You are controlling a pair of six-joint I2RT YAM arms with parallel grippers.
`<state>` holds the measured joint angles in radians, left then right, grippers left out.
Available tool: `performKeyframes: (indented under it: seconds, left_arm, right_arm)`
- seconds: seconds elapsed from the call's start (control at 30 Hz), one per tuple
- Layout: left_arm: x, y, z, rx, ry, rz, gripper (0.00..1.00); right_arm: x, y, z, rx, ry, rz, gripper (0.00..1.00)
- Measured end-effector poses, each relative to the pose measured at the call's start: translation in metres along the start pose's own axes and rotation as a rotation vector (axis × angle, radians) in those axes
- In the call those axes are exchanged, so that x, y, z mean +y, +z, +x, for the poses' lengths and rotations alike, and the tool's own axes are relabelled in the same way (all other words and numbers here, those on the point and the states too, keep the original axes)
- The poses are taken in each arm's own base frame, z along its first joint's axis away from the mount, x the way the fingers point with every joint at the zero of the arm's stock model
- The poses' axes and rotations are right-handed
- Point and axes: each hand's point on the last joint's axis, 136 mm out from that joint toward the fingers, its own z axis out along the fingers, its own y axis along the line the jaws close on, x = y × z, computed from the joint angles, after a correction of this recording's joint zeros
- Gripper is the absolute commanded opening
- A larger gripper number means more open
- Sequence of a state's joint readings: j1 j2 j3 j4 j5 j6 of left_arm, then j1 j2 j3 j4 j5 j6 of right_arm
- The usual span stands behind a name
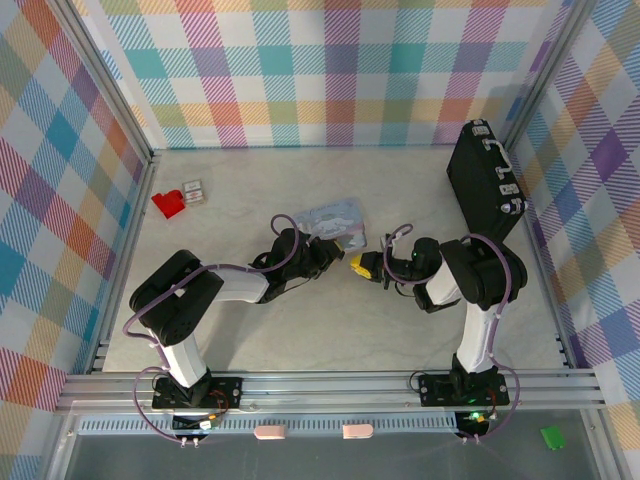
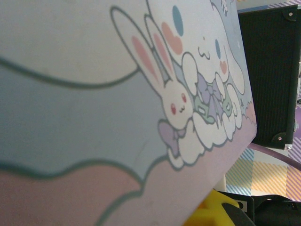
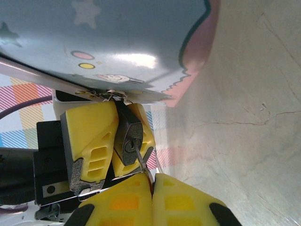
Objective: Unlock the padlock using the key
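Marbled grey tabletop [image 3: 244,117], small dark padlock [image 3: 128,139] hanging off pastel cartoon tin [image 3: 117,42], pinched in closed left gripper [image 3: 120,141], right gripper [image 3: 151,195] clamped on thin metal key [image 3: 139,157] at keyhole; risks bending key if twisted off-axis.

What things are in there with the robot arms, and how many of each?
Cartoon tin: 1
Black briefcase: 1
Red piece: 1
Small pale block: 1
Padlock: 1
Key: 1
Total: 6
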<state>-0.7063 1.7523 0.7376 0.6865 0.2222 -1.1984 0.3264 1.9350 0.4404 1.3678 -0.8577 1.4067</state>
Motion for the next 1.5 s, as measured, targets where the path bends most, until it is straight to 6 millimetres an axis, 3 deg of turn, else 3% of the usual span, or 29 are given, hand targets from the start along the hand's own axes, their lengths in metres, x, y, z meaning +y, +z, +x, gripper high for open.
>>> performKeyframes:
  seconds: [1.5]
  left_arm:
    - [-0.003,0.003,-0.013,-0.061,-0.014,-0.018,0.0]
  right_arm:
    - [0.006,0.01,-0.009,-0.009,-0.009,0.006,0.0]
